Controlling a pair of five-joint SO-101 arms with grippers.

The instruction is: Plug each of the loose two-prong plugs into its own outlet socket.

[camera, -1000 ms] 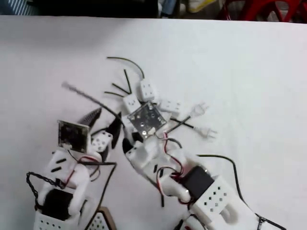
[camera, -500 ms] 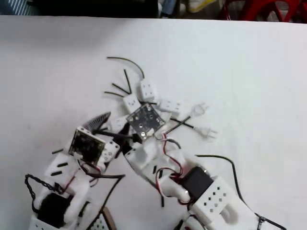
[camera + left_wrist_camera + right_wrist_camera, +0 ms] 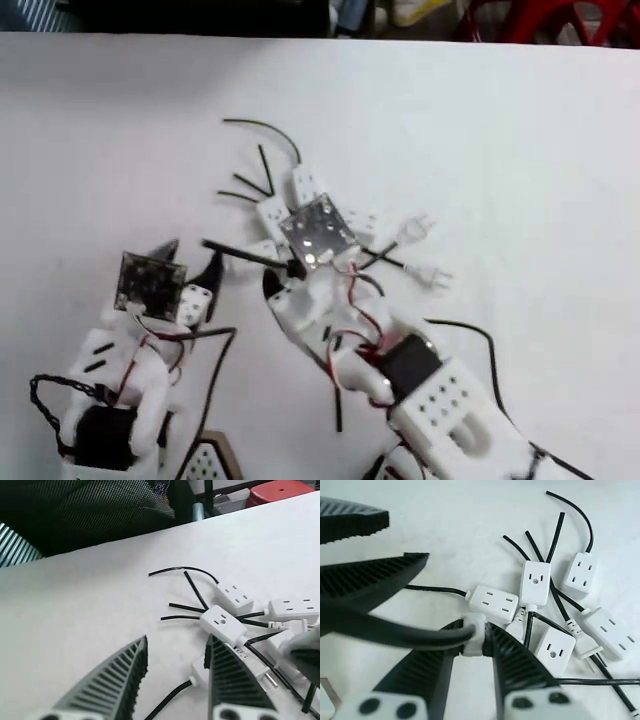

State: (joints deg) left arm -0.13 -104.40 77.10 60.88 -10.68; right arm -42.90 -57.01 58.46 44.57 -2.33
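Since half a second before, the left gripper (image 3: 190, 262) had drawn back from the right gripper (image 3: 278, 268) and sat toward the near left of the table (image 3: 520, 130), its claw spread wide. The right arm had edged forward toward the cluster of outlets (image 3: 308, 186). Its claw was pinched tight on a white plug (image 3: 473, 642), whose black cable (image 3: 240, 254) stuck out toward the left gripper. The held plug hung near the nearest outlet (image 3: 492, 601), not touching it. The outlet faces seen from the right wrist showed open slots. Two loose plugs (image 3: 416, 229) lay on the table just right of the cluster.
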